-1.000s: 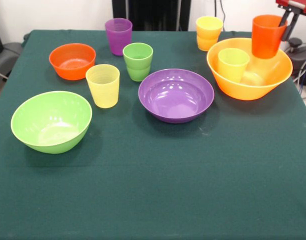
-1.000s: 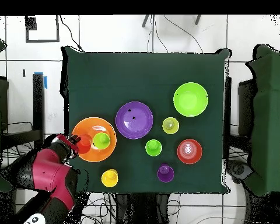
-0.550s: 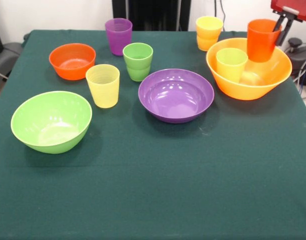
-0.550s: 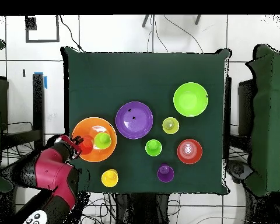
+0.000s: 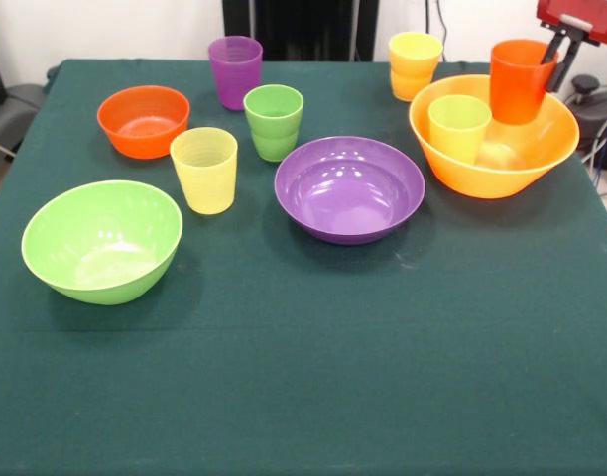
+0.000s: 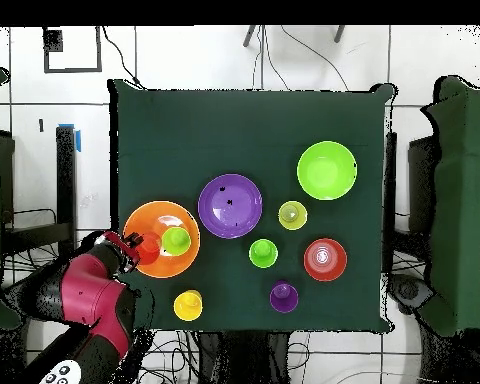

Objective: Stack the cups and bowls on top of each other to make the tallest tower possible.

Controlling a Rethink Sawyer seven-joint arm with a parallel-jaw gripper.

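Left to right, front view: deep lime green plastic bowl (image 5: 100, 238) at 9 o'clock; small orange bowl (image 5: 143, 119), pale yellow ribbed tumbler (image 5: 204, 169), purple tumbler (image 5: 234, 69) and green tumbler (image 5: 274, 121) from 10 to 12. Wide purple bowl (image 5: 349, 188) sat centre, with the yellow-orange tumbler (image 5: 415, 64) at 1. At 2, the largest yellow-orange bowl (image 5: 482, 183) held a lime tumbler (image 5: 459, 127). The orange tumbler (image 5: 520, 84), pinched at its rim by the red gripper (image 5: 553, 48), had shifted slightly inward over that bowl within the last second, then held; placement judged imminent. The bowl sat near the table's edge; the nearest third was bare.
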